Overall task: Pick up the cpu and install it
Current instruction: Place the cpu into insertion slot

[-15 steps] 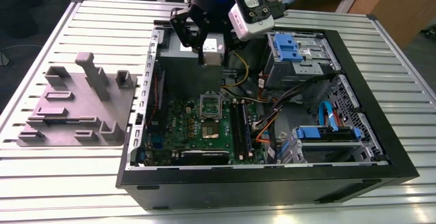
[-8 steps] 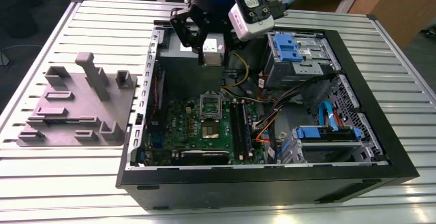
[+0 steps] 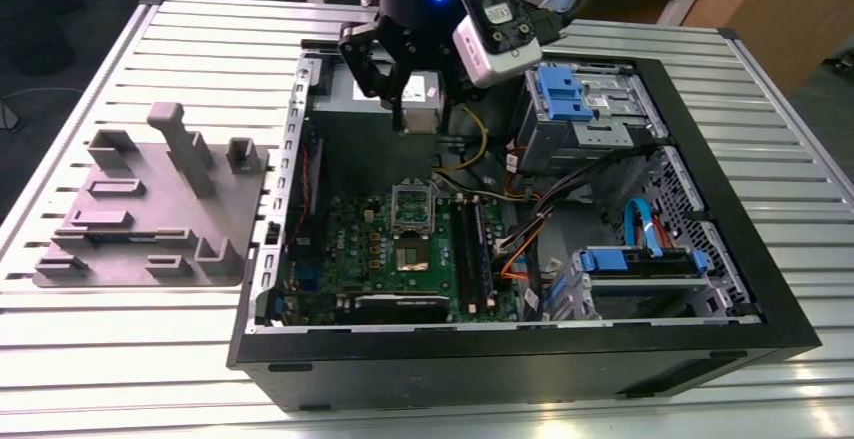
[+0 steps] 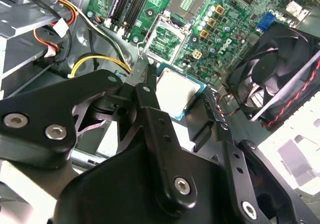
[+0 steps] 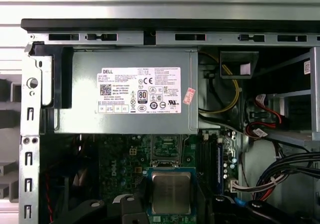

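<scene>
Jaws clamped on the cpu (image 3: 424, 94), upper centre in the exterior view, above the open case (image 3: 534, 369) holding the motherboard (image 3: 374, 249).

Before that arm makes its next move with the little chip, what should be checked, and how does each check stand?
1. The cpu gripped by the pincer: ok, it sits between the fingers.
2. The socket uncovered: ok, its frame looks flipped open.
3. The cpu above the socket: not ok; in the exterior view it hangs near the power supply, apart from the socket.
4. The cpu's corners turned to match the socket: cannot tell.
</scene>
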Controlling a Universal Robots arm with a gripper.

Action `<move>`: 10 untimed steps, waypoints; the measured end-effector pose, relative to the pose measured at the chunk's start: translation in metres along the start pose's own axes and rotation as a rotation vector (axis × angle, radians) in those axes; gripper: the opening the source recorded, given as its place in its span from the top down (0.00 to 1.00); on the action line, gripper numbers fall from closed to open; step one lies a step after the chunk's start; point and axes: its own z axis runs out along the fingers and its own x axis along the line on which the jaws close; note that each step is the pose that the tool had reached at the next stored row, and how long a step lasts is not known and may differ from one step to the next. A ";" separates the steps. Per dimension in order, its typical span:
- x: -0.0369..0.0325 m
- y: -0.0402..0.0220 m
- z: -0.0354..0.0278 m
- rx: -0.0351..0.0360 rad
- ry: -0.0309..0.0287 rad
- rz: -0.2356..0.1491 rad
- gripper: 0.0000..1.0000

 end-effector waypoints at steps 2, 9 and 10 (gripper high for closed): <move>-0.0011 -0.0041 0.0010 0.0001 0.0001 0.000 0.53; -0.0016 -0.0169 0.0090 0.0013 -0.0001 0.000 0.53; -0.0016 -0.0170 0.0109 0.0013 0.0000 0.000 0.53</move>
